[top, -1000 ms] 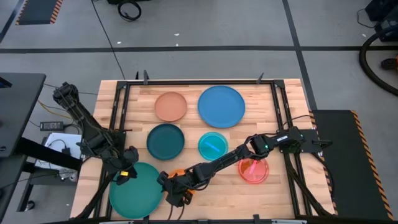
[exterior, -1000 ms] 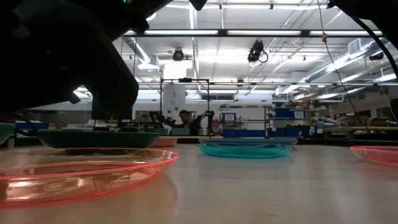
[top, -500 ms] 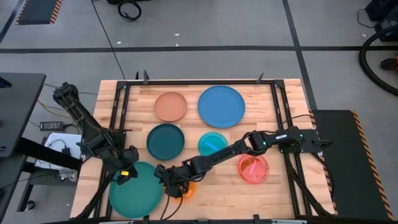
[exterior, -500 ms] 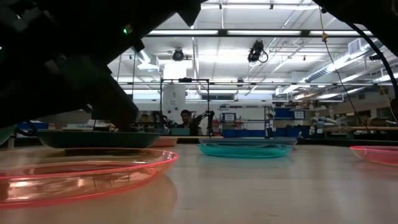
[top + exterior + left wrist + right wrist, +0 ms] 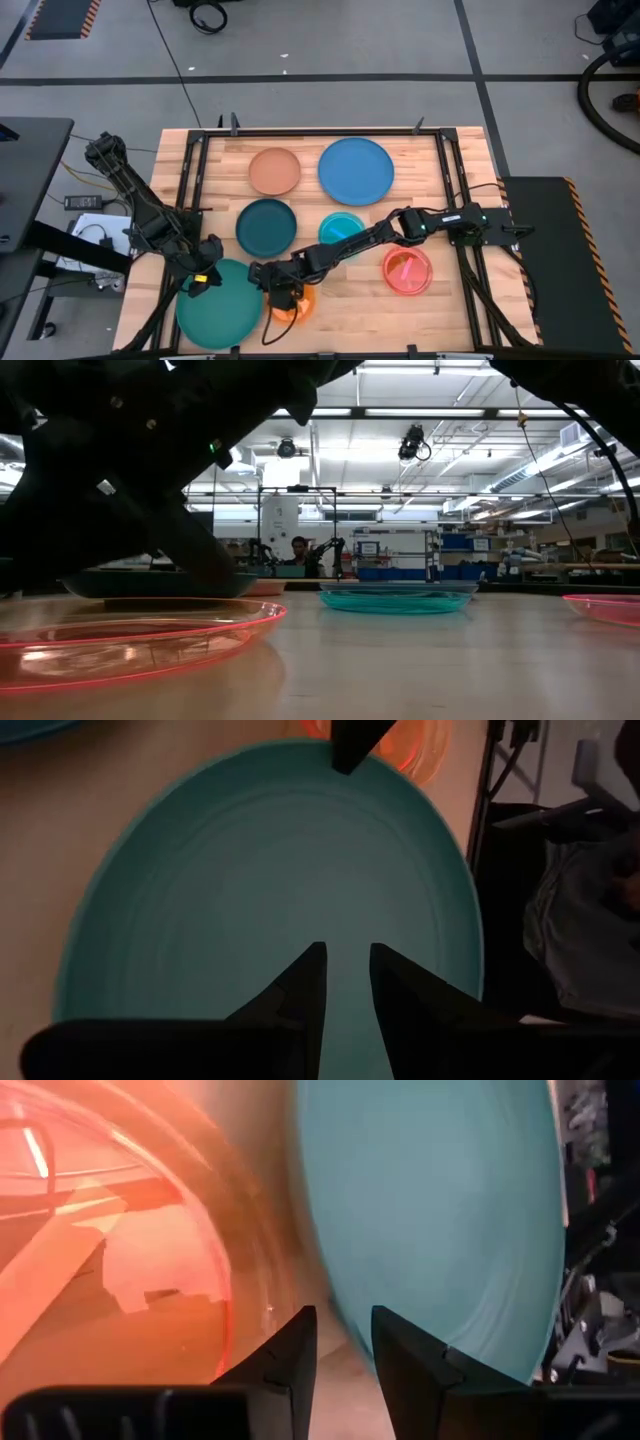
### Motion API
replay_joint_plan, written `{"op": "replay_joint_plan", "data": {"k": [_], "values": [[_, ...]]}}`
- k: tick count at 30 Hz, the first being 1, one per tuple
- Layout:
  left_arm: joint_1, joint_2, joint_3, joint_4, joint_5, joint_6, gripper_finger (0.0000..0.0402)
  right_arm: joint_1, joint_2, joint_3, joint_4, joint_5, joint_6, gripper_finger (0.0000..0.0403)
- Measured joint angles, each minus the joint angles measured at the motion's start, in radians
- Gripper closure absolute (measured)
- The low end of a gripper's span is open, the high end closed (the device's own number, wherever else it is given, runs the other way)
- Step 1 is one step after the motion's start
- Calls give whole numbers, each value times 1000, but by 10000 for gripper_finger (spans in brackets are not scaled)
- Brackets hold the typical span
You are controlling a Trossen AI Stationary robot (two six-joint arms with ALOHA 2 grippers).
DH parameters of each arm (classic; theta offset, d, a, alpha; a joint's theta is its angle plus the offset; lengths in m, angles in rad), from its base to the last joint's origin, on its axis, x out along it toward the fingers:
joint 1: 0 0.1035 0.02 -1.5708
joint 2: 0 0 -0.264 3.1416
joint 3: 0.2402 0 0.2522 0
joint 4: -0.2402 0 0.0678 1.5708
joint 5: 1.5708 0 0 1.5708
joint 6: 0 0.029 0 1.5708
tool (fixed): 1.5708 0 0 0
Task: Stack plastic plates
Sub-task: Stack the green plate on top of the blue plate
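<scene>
Seven plates lie flat on the wooden table, none stacked. Blue [image 5: 355, 170] and peach-tan [image 5: 275, 170] sit at the far side, with dark teal [image 5: 266, 227] and cyan [image 5: 340, 232] in the middle. Pink-red [image 5: 408, 270] is at the near right, orange [image 5: 298, 304] at near centre, and the large teal-green one [image 5: 215, 320] at the near left. My right gripper [image 5: 278, 292] reaches across from the right, partly open, with its fingers over the gap between the orange rim [image 5: 215, 1295] and the teal-green plate [image 5: 440, 1210]. My left gripper [image 5: 347, 960] hovers partly open above the teal-green plate [image 5: 260, 890]. My right gripper points its partly open fingers [image 5: 300, 1330] down at the strip of table between the orange plate's rim and the teal-green plate. I cannot tell whether they touch either plate or the table.
A black frame [image 5: 320, 132] borders the table top. My right arm [image 5: 370, 240] lies low across the cyan plate. Bare wood shows at the near right [image 5: 360, 320]. In the low view the orange plate [image 5: 130, 645] lies nearest; a person [image 5: 297, 548] sits far behind the table.
My right gripper has moved toward the table's far side, still partly over the orange plate, more of which now shows. The orange plate has stayed where it was. My right arm has swung with it toward the far edge, across the cyan plate.
</scene>
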Motion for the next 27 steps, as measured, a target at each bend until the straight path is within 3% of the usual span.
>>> {"op": "replay_joint_plan", "data": {"k": [8, 13, 27], "values": [[0, -1, 0, 82, -1, 16, 315, -7, 0, -40, 33, -22, -66, 343], [0, -2, 0, 160, -2, 60, 315, -5, 0, -42, 45, 16, -69, 367], [0, -14, 0, 210, -2, 116, 315, 9, 0, -43, 63, 89, -78, 381]]}}
